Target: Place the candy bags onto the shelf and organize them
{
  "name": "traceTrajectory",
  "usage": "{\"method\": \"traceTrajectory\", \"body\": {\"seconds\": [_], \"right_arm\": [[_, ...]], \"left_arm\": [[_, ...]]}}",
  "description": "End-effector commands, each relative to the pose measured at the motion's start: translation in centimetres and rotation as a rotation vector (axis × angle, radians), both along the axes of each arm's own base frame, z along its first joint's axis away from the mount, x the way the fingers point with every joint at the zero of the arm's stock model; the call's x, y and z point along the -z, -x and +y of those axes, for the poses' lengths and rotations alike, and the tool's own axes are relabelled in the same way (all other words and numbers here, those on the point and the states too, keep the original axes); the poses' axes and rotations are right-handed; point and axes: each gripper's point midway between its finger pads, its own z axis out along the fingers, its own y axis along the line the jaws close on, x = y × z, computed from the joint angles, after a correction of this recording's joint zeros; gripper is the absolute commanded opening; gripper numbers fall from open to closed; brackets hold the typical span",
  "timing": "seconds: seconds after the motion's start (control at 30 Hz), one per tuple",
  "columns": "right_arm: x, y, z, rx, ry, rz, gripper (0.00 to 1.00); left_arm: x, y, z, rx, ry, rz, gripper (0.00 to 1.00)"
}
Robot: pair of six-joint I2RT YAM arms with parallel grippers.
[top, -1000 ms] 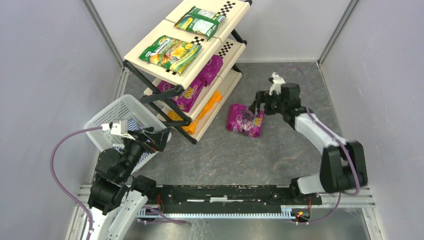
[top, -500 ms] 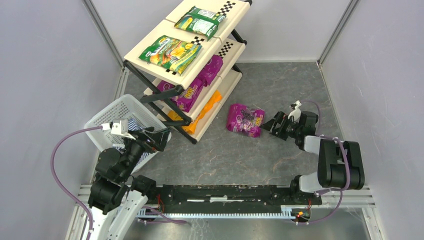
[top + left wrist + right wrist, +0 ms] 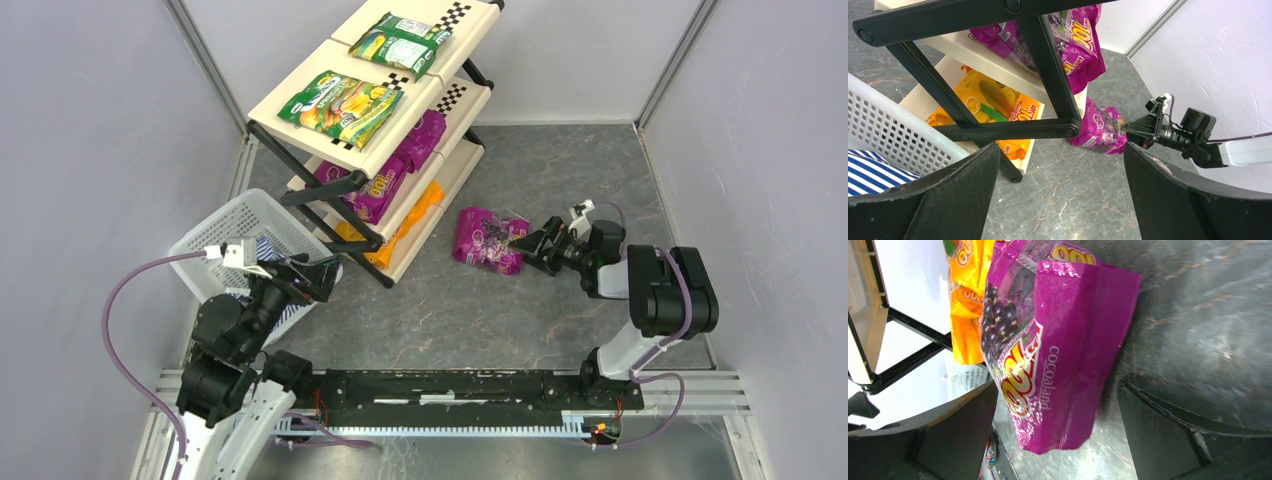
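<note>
Right of centre, your right gripper (image 3: 527, 246) spreads wide at the purple bag (image 3: 487, 240); your left gripper (image 3: 315, 277) gapes wide too.

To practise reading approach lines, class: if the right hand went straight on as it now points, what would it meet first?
The purple candy bag lying on the table, directly ahead of the open right hand; the gap left is hard to judge.
</note>
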Motion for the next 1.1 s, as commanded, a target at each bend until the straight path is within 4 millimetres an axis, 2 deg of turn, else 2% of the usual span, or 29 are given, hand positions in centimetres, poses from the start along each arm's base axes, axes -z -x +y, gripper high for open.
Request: {"method": "traceTrajectory", "body": {"seconds": [0.0, 0.13, 0.33, 0.6, 0.7, 0.97, 1.07], "right_arm": [[-0.8, -0.7, 2.1, -0.063, -0.059, -0.025, 0.96], [-0.5, -0.6, 3.0, -0.086, -0.079, -0.017, 0.93], [0.0, -0.1, 3.3, -0.096, -0.103, -0.008, 0.78], [-1.3, 0.6, 3.3, -0.095, -0.099, -0.051, 0.64], [-1.7, 0.5, 3.3, -0.089, -0.099, -0.061, 0.55], [-3.1, 1.1, 3.3, -0.085, -0.110, -0.092, 0.45], [-3.8, 1.5, 3.4, -0.090, -0.116, -0.103, 0.39]], "left_arm": [[-0.4, -0.4, 0.0, -0.012, 0.018, 0.004, 0.99], [-0.2, -0.5, -0.1, -0.012, 0.015, 0.012, 0.99], [-0.2, -0.6, -0.1, -0.012, 0.014, 0.015, 0.99], [-0.2, -0.6, -0.1, -0.012, 0.012, 0.016, 0.99], [-0.3, -0.6, 0.0, -0.013, 0.014, 0.010, 0.99], [-0.4, -0.2, -0.3, 0.010, 0.017, 0.004, 0.99], [-0.4, -0.2, -0.3, 0.012, 0.016, 0.001, 0.99]]}}
